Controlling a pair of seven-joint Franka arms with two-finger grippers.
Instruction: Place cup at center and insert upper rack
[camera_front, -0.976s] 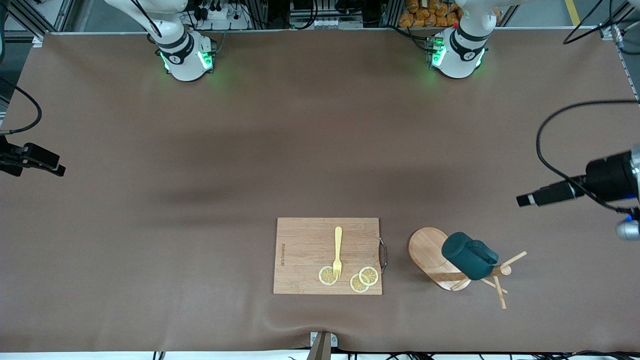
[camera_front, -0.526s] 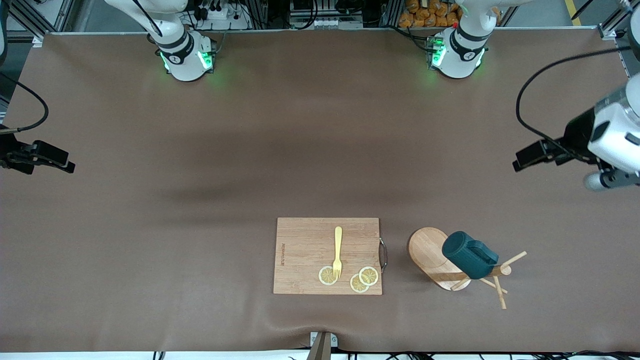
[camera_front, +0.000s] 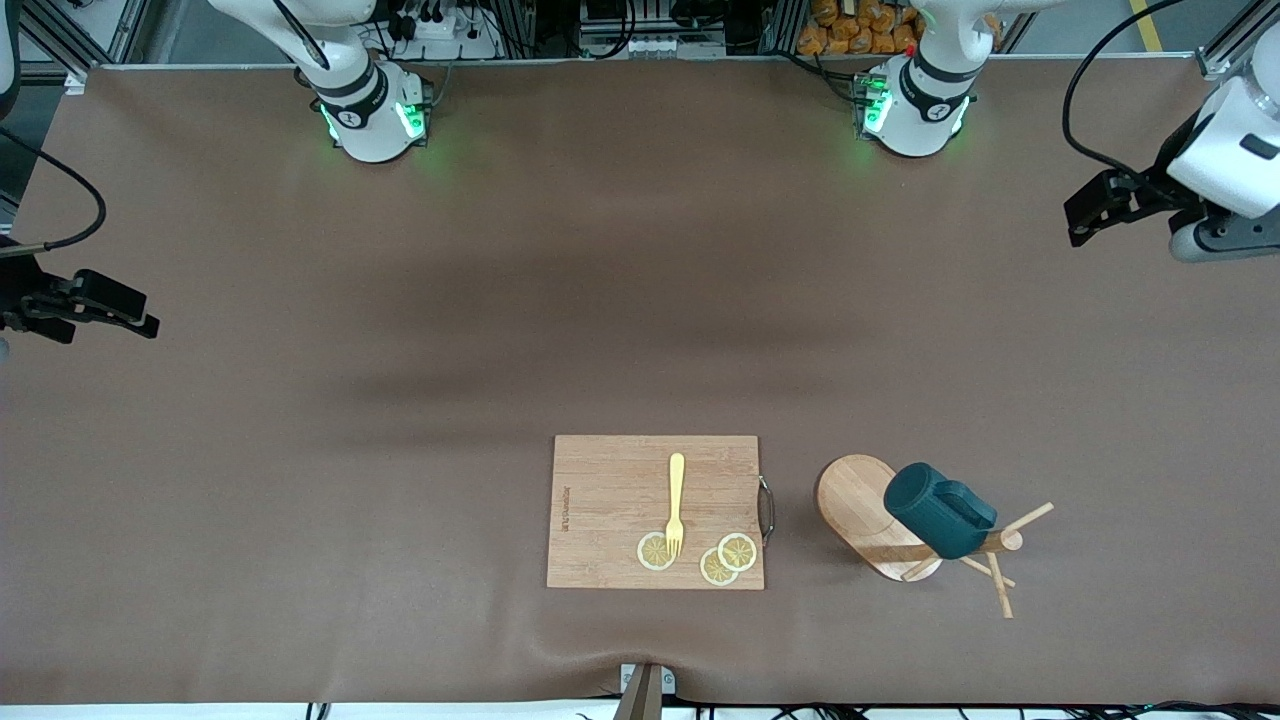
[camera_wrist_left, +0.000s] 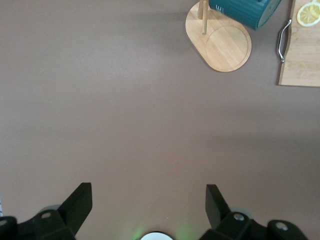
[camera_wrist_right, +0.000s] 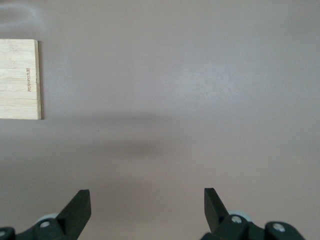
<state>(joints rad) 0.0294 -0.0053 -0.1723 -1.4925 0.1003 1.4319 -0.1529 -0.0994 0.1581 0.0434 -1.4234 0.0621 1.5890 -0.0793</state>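
- Cutting board (camera_front: 655, 511): lies flat close to the surface's (camera_front: 400, 480) near edge, about mid-length; carries a yellow fork (camera_front: 675, 503) and three lemon slices (camera_front: 716, 556)
- Upper rack (camera_front: 880, 515): tipped on its side just beside the board, toward the left arm's end, near edge
- Cup (camera_front: 937, 511): resting on the fallen rack's post, mouth turned toward the oval base
- Left claw (camera_wrist_left: 149, 197): released, fingers spread, raised over the left arm's end of the surface
- Right claw (camera_wrist_right: 147, 200): released, fingers spread, raised over the right arm's end of the surface
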